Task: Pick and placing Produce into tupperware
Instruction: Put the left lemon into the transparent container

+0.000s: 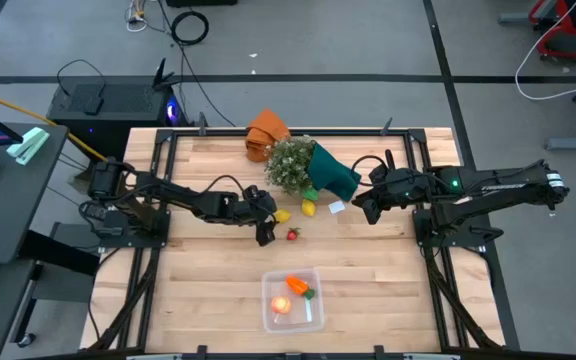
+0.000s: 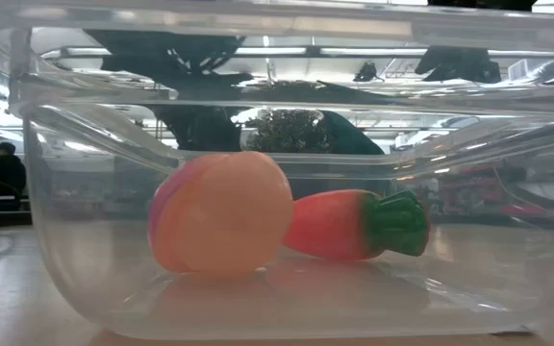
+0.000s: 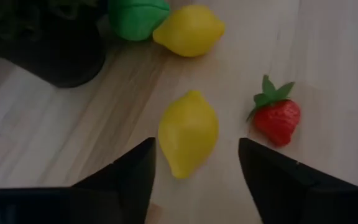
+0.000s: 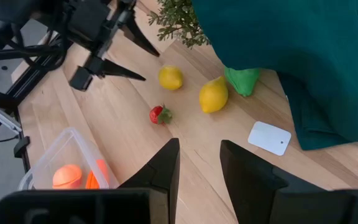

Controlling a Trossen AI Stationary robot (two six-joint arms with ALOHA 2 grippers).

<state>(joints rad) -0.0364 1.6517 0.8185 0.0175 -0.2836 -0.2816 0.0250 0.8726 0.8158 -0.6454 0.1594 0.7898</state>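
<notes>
My left gripper (image 3: 196, 155) is open and low over the table. Its fingers stand on either side of a yellow lemon (image 3: 188, 132), which lies on the wood (image 1: 282, 215); I see no touch. A second lemon (image 3: 190, 29) lies farther on, beside a green toy piece (image 3: 137, 15). A small red berry with a green top (image 3: 277, 116) lies to one side (image 1: 292, 235). The clear tupperware (image 1: 292, 298) sits near the table's near edge and holds the peach (image 2: 221, 213) and the carrot (image 2: 349, 224). My right gripper (image 4: 199, 152) is open, hovering right of the lemons (image 1: 363, 205).
The bushy plant (image 1: 290, 163) in a black pot lies just beyond the lemons, with an orange cloth (image 1: 266, 132) at the far edge. A small white card (image 4: 270, 137) lies by the teal cloth. Bare wood lies between the berry and the tupperware.
</notes>
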